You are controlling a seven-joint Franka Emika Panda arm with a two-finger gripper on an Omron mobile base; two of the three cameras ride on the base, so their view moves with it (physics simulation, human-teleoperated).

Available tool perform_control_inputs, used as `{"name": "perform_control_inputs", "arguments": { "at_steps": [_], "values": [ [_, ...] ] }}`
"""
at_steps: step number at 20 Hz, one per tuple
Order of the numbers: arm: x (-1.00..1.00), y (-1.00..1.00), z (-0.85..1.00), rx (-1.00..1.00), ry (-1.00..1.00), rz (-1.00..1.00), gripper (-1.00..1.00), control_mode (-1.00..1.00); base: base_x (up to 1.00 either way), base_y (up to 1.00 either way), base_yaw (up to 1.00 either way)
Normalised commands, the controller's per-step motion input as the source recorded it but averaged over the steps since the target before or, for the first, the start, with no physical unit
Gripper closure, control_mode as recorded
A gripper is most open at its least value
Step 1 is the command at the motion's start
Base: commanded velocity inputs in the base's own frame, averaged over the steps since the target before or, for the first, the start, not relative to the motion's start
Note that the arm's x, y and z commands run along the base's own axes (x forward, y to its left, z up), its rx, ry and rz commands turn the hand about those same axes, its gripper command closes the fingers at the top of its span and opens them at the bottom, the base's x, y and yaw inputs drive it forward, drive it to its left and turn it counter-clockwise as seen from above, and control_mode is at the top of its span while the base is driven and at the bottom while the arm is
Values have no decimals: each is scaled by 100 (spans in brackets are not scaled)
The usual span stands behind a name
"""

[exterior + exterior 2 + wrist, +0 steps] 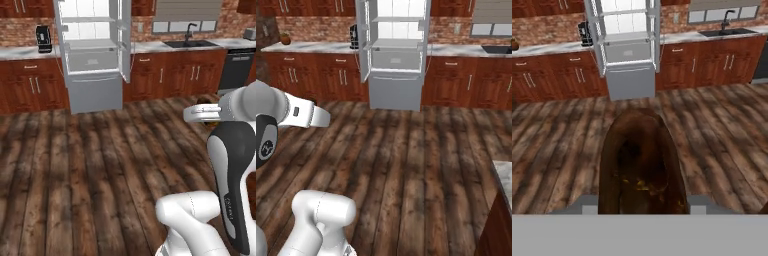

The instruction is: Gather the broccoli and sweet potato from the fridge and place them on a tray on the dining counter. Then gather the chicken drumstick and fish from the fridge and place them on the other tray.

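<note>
Now, tool (641,207): closed on the sweet potato (641,162).
Fridge (628,47): at 12 o'clock, doors open.

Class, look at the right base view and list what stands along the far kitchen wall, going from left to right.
Small potted plant on the counter → coffee machine → open fridge → sink at the right edge.

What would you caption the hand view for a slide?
Gripper carrying a sweet potato, facing the open fridge across the wood floor.
</note>
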Motion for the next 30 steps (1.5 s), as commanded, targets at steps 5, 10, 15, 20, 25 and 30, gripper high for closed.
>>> {"name": "perform_control_inputs", "arguments": {
  "at_steps": [5, 10, 15, 20, 25, 30],
  "values": [
    [0, 0, 0, 0, 0, 0, 100, 100, -100, -11, 0],
    [0, 0, 0, 0, 0, 0, 100, 100, -100, -15, 0],
    [0, 0, 0, 0, 0, 0, 100, 100, -100, -16, -2],
    [0, 0, 0, 0, 0, 0, 100, 100, -100, -29, -1],
    [0, 0, 0, 0, 0, 0, 100, 100, -75, -67, 0],
    [0, 0, 0, 0, 0, 0, 100, 100, -72, -85, -1]
  ]
}}
